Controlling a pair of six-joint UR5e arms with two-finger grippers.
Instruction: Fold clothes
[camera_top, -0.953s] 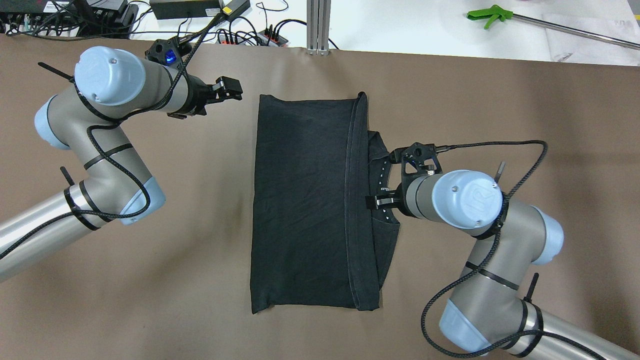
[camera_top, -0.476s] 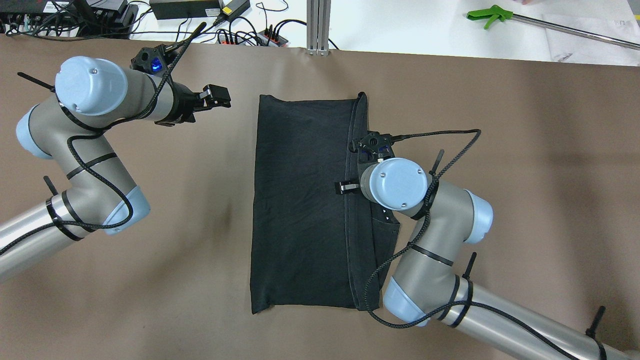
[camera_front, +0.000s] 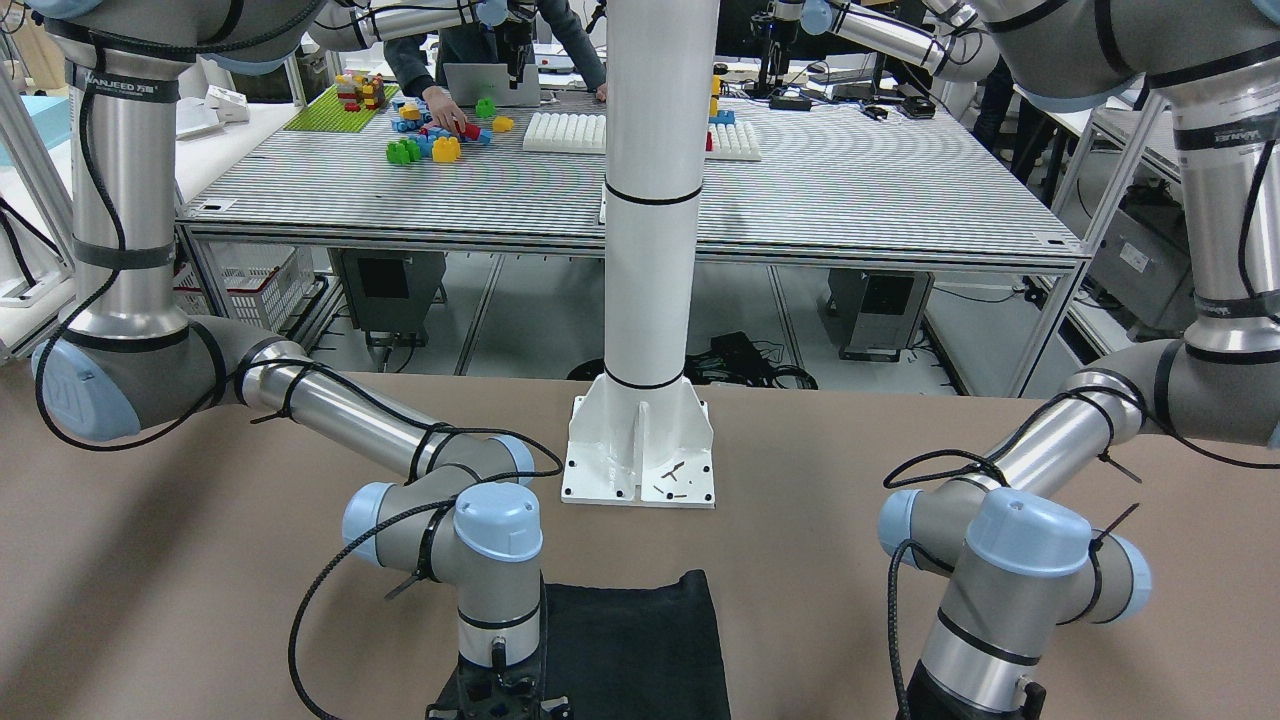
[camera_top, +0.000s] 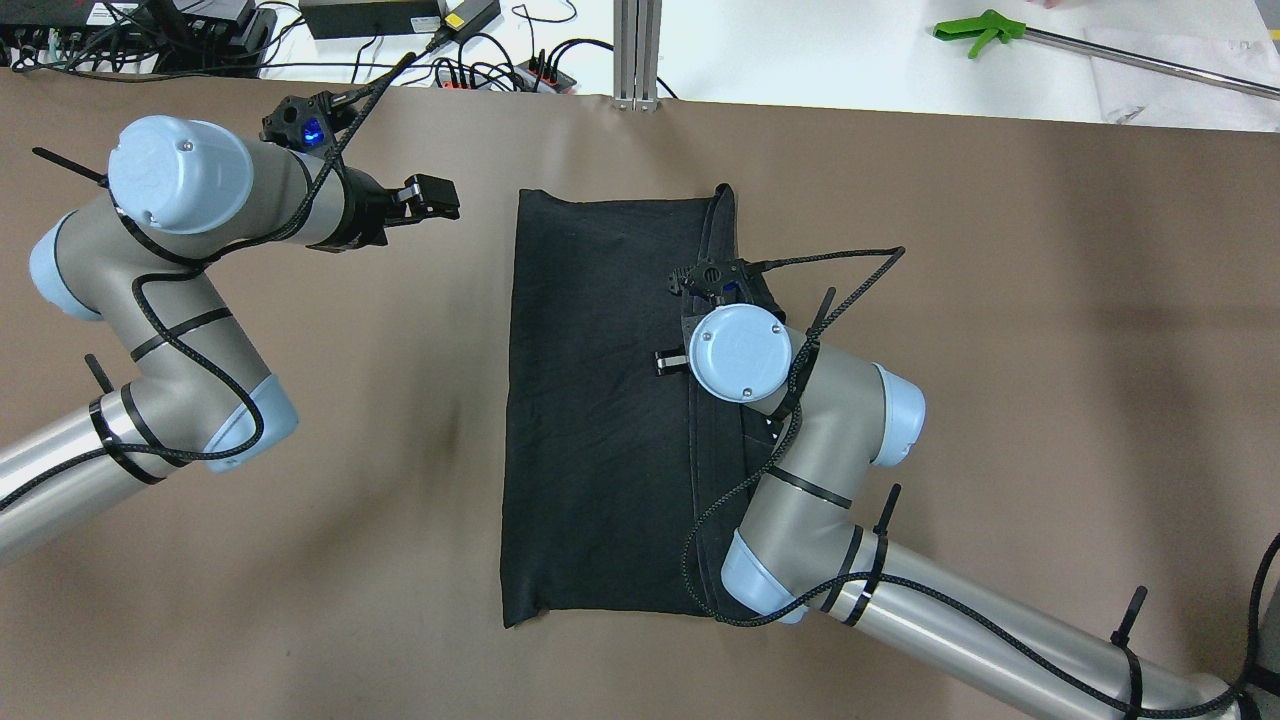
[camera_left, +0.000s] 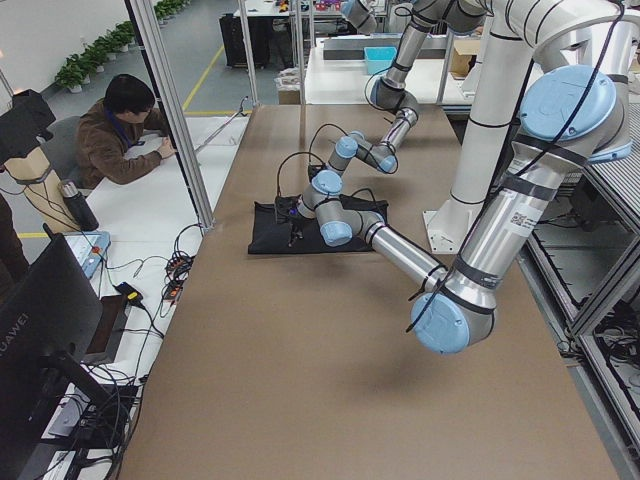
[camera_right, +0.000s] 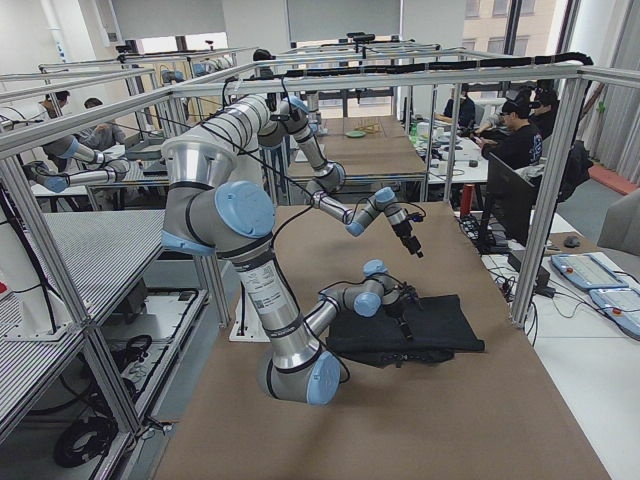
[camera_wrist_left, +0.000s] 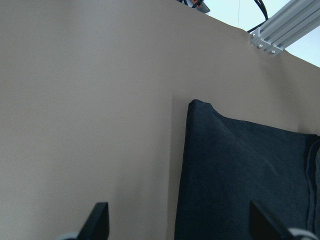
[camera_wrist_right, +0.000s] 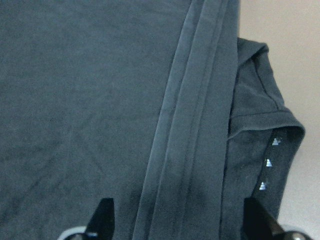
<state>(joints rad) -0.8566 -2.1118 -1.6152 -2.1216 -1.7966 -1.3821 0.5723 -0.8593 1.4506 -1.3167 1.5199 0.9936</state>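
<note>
The black garment (camera_top: 600, 400) lies folded flat in the middle of the brown table, a hemmed edge running down its right side over a sleeve with tiny white marks (camera_wrist_right: 267, 162). My right gripper (camera_top: 668, 362) points down above that hemmed edge (camera_wrist_right: 200, 100), open and empty, its fingers (camera_wrist_right: 102, 220) wide apart. My left gripper (camera_top: 430, 195) hovers over bare table left of the garment's far-left corner (camera_wrist_left: 200, 107), open and empty. The garment also shows in the front view (camera_front: 640, 640) and in both side views (camera_left: 270, 225) (camera_right: 450, 320).
The white robot base (camera_front: 640, 470) stands behind the garment. Cables and power strips (camera_top: 480, 70) and an aluminium post (camera_top: 637, 50) line the far edge. A green-handled tool (camera_top: 975, 28) lies on the white surface beyond.
My right arm swung left from beside the sleeve to above the hemmed edge. My left arm drew back a little to the left. The garment has not moved.
</note>
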